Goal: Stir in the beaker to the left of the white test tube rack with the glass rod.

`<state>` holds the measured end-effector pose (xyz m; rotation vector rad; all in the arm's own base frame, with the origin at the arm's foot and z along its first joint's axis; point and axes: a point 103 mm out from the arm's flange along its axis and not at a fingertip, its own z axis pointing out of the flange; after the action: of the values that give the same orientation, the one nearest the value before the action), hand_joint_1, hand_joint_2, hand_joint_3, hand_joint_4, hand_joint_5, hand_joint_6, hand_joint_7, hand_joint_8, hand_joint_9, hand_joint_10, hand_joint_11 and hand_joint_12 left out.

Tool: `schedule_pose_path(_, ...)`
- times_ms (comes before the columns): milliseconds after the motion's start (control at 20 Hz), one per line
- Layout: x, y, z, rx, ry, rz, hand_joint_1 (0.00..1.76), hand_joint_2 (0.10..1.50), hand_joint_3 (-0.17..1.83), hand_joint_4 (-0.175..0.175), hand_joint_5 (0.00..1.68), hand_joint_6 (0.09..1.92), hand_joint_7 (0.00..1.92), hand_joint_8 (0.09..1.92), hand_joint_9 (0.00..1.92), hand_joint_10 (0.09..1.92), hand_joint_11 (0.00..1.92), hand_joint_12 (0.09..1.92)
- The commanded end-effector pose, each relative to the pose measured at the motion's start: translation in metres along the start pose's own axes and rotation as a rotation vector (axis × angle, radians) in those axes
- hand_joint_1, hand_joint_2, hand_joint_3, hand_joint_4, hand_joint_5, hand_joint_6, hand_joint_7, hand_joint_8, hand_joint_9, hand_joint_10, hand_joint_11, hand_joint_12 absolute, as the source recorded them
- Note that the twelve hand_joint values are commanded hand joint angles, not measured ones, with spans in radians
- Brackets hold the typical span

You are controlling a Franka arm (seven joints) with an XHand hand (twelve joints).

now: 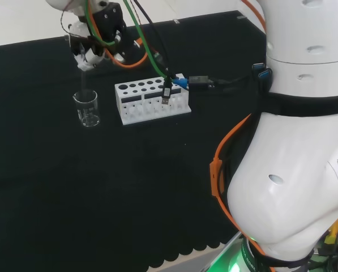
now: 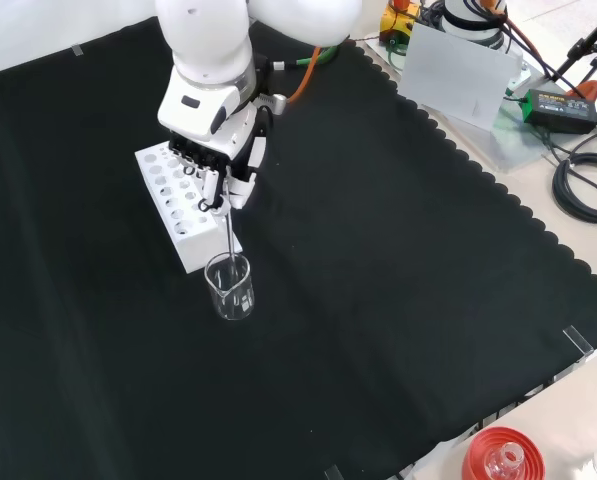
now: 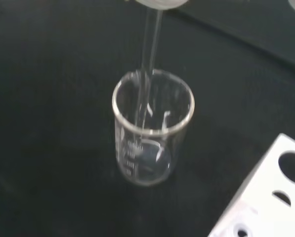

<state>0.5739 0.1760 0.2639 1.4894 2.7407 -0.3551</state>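
Beaker: the small clear glass beaker (image 2: pixel 230 287) (image 1: pixel 86 108) stands upright on the black cloth (image 2: pixel 398 260), nearest the camera in the front view, just in front of the rack's near end. In the head view it sits to the left of the rack. I cannot tell whether it holds any liquid.

Rod: the thin clear glass rod (image 3: pixel 148 64) hangs nearly upright from my fingers, its lower end inside the beaker's mouth.

Rack: the white plastic test tube rack with round holes (image 2: pixel 173 205) lies just behind the beaker in the front view, partly under my hand.

Hand: my black and white hand (image 2: pixel 223 160) hovers above the beaker, fingers curled together and pinched on the rod's upper end.

Arm: my white link (image 2: pixel 208 45) rises farthest back.
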Motion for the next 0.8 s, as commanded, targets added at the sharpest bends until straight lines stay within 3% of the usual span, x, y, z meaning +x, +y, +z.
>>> schedule_pose_path(50, 0.000, 0.014, -0.010, -0.005, -0.019, -0.003, 1.20, 1.12, -0.17, -0.175, 1.15, 0.76, 1.68, 0.64, 1.92, 0.34, 1.78, 0.57)
schedule_pose_path(550, -0.025, 0.008, -0.013, 0.001, -0.018, 0.021, 1.20, 1.12, -0.17, -0.175, 1.15, 0.76, 1.68, 0.64, 1.92, 0.34, 1.78, 0.57)
schedule_pose_path(800, -0.018, -0.007, -0.019, -0.008, -0.017, 0.039, 1.20, 1.12, -0.17, -0.175, 1.15, 0.76, 1.68, 0.64, 1.92, 0.34, 1.78, 0.57)
